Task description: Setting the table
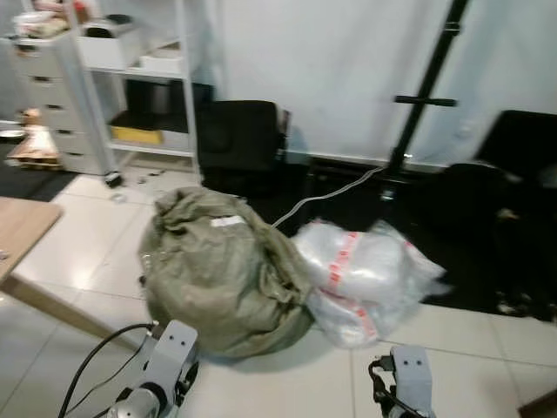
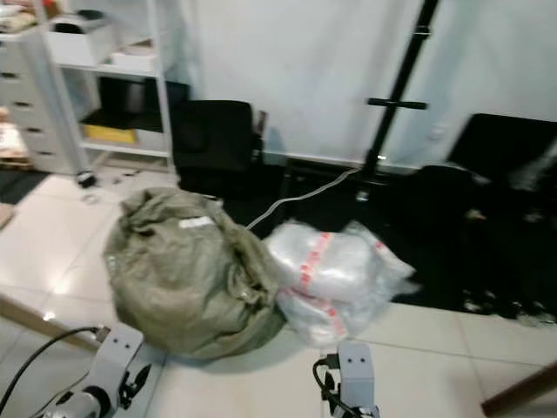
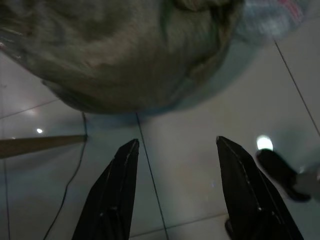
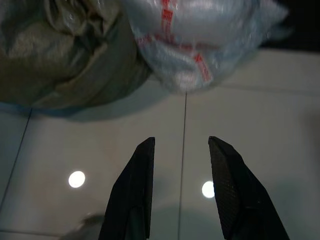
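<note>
The corner of a light wooden table shows at the left edge of the left eye view. My left gripper hangs open over the white tiled floor, with nothing between its fingers, just short of a big olive-green sack. My right gripper is open too and holds nothing, above the tiles near a clear plastic bag with red tape. Both silver wrists show at the bottom of the eye views, the left wrist and the right wrist.
The green sack and plastic bag lie on the floor straight ahead. Behind them stand a black chair, a black stand pole and a white cable. White shelves and a drawer unit fill the back left. Dark bags sit at the right.
</note>
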Available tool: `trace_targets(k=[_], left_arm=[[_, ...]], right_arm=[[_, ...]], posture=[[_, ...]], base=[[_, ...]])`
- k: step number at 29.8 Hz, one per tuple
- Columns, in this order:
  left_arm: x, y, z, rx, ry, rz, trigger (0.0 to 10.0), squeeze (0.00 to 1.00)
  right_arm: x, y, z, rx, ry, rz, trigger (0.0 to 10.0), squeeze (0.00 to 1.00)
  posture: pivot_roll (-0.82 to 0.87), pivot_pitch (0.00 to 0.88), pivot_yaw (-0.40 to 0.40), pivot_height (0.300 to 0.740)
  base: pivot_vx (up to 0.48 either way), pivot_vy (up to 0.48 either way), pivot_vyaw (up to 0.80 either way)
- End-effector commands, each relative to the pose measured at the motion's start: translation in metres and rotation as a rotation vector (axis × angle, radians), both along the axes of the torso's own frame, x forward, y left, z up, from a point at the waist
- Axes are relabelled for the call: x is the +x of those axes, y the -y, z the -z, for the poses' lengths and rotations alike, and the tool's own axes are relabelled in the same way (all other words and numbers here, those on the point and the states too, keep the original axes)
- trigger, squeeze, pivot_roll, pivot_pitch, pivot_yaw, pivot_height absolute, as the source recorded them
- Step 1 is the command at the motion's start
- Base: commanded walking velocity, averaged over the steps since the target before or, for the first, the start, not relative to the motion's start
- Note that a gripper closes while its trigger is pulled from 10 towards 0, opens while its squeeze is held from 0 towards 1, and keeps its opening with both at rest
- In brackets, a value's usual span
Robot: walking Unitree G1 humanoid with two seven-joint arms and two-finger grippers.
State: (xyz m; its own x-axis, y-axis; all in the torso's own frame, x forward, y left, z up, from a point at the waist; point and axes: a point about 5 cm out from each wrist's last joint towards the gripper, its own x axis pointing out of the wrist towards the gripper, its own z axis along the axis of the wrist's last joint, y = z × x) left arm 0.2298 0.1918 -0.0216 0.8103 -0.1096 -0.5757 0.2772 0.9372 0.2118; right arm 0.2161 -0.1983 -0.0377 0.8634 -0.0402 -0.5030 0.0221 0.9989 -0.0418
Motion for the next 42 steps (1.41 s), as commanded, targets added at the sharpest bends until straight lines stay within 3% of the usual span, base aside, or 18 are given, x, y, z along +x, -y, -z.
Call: trace_targets(k=[1,32,42], left_arm=[[0.000,-0.001,0.001,-0.001,0.003,0.000,10.0,0.00],[0.013,0.007,-0.006,-0.030,0.072,0.031,10.0,0.00],[0.021,0.010,-0.015,-0.104,0.108,-0.004,10.0,0.00]], right_arm=[[-0.003,-0.001,0.003,0.004,-0.015,0.001,10.0,0.00],[0.002,0.002,0.003,-0.005,0.004,0.012,10.0,0.00],[0.004,0.004,0.001,-0.006,0.016,0.016,10.0,0.00]], posture=[[-0.08,0.000,0.090,0.740],[-0.08,0.000,0.094,0.740],[-0.09,0.000,0.093,0.740]], base=[[0.000,0.000,-0.79],[0.000,0.000,-0.79],[0.000,0.000,-0.79]])
